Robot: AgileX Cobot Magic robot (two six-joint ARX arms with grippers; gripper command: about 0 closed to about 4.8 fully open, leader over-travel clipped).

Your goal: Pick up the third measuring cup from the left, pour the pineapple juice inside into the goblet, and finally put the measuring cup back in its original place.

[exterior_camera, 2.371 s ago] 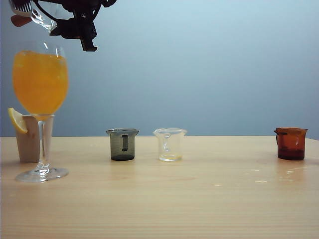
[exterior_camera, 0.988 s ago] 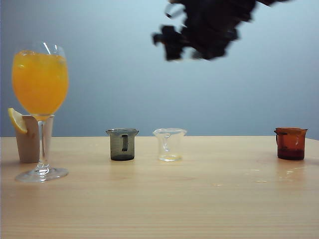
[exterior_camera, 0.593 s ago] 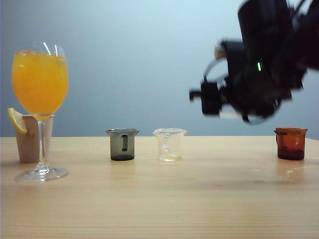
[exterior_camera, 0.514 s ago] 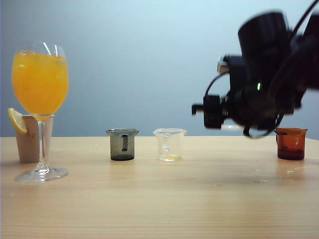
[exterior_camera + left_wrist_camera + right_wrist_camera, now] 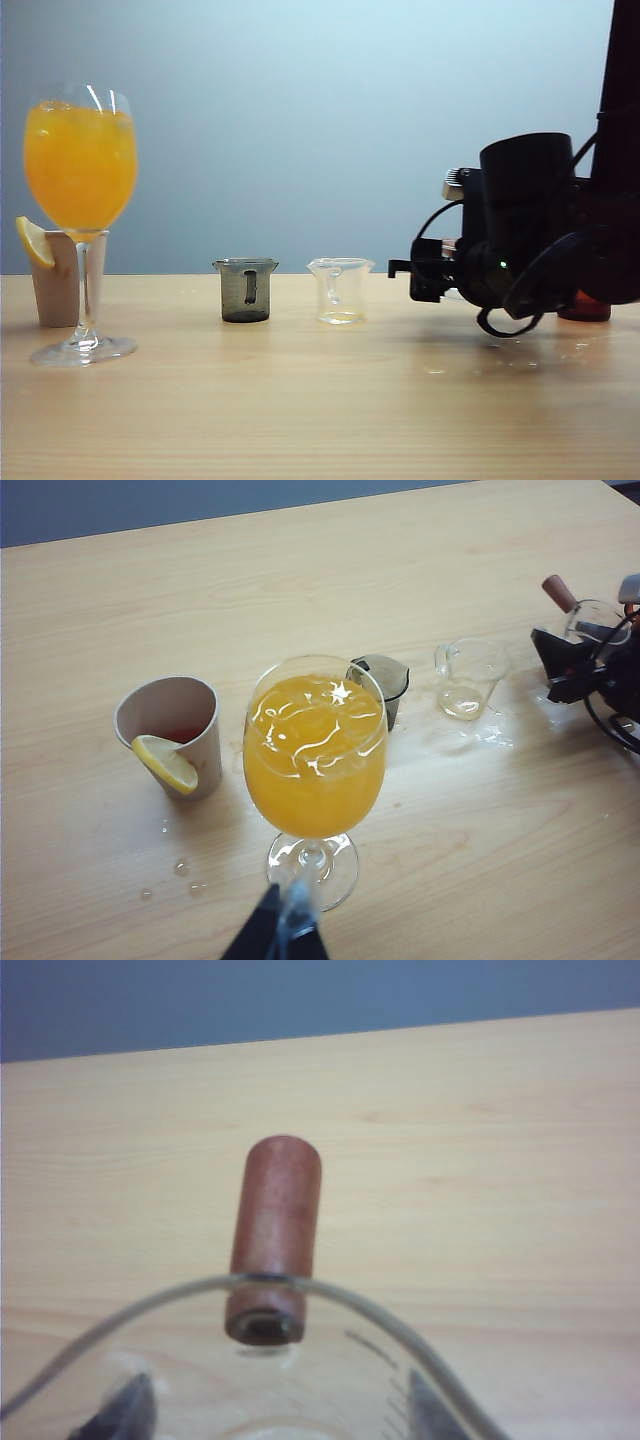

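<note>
R gripper (image 5: 425, 281) low over table (image 5: 320, 400), clamped on measuring cup (image 5: 300, 1360). L gripper (image 5: 285, 935) high near goblet (image 5: 315, 750); state unclear.

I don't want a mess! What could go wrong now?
The right gripper holds the measuring cup low, close to the amber cup; it might bump that one. The goblet is nearly brim-full, with the left gripper high near it, so a nudge could spill it.

Pale matt wood-grain table (image 5: 300, 420) — glossy clear-glass goblet (image 5: 80, 200), matt beige paper-like cup (image 5: 170, 730) — smoky translucent measuring cup (image 5: 245, 290).
</note>
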